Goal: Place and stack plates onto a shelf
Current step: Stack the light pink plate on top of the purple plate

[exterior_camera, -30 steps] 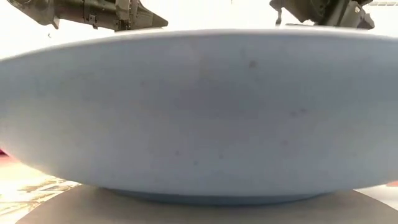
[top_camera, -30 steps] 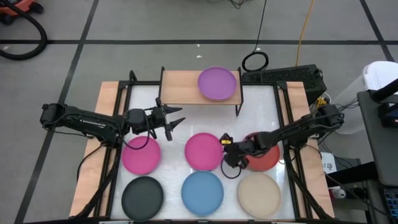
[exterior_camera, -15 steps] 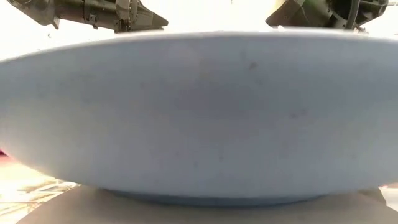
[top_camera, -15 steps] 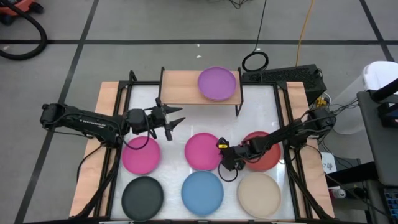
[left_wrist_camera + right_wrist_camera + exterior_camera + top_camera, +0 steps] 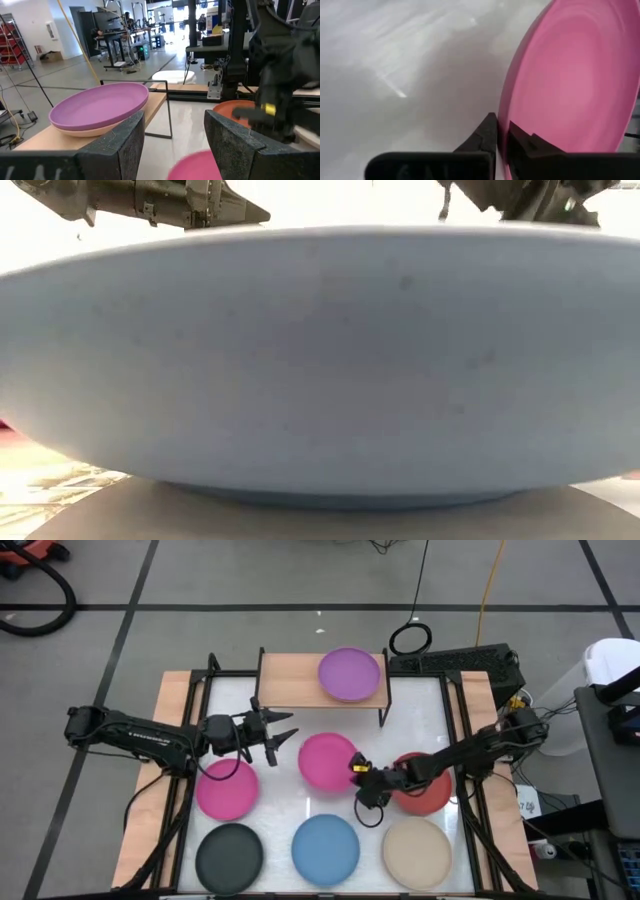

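A magenta plate [image 5: 328, 762] lies mid-table with my right gripper [image 5: 357, 771] shut on its right rim. Another magenta plate [image 5: 227, 789], a black [image 5: 229, 857], a blue [image 5: 325, 848], a beige [image 5: 416, 852] and a red plate [image 5: 428, 790] rest flat on the table. The shelf [image 5: 290, 680] stands at the far edge; a purple plate [image 5: 100, 105] sits on a light pink plate [image 5: 95, 131] on its right half. My left gripper [image 5: 288, 726] hovers open left of centre, pointing right. My right gripper pinches the magenta plate's rim [image 5: 503, 125] on the plate's right side, one finger [image 5: 486, 134] on each face. The fingers come in from the table's right. Whether the plate's left part rests on the table, I cannot tell.
The blue plate [image 5: 320, 370] fills the low view. The shelf's left half [image 5: 285, 678] is bare wood. Black frame rails run along both table sides, and a keyboard lies at the far right.
My right gripper has shut on the middle magenta plate's right rim and drawn it toward the table's far edge, nearer the shelf. The other plates have stayed put.
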You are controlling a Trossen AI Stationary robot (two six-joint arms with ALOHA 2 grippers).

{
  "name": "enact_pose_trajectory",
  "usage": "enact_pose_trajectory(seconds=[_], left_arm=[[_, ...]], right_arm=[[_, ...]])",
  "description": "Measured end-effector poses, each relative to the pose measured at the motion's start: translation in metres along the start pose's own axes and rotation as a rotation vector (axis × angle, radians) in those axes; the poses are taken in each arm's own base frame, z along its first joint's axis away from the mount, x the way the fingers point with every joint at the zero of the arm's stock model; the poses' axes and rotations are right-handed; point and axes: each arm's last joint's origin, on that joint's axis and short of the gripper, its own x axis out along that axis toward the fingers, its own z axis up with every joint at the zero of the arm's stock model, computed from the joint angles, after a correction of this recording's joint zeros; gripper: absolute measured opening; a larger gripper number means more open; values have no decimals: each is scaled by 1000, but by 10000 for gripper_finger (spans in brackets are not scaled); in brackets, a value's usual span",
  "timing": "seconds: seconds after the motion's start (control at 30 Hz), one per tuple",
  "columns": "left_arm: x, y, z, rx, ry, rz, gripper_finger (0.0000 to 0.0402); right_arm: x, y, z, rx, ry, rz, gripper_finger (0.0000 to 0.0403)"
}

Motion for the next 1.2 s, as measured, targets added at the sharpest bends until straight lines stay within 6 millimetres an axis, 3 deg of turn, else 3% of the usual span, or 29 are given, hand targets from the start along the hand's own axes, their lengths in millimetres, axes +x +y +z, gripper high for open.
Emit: enact_pose_trajectory(seconds=[0.27,0.5,0.77,0.9,1.2], left_arm=[[0,1,3,25,-25,11,211],[0,1,11,91,-120,23,211],[-1,2,12,67,-127,27,211],[-1,2,14,-11,-137,24,211],[-1,4,14,-28,-131,77,211]], right_arm=[[-47,-41,7,-2,-40,-367,3],[-71,-93,-20,99,18,-643,1],[-67,-128,-68,196,72,-695,1],[-59,-133,-88,257,86,-646,1],[-56,-131,-95,412,81,-612,0]])
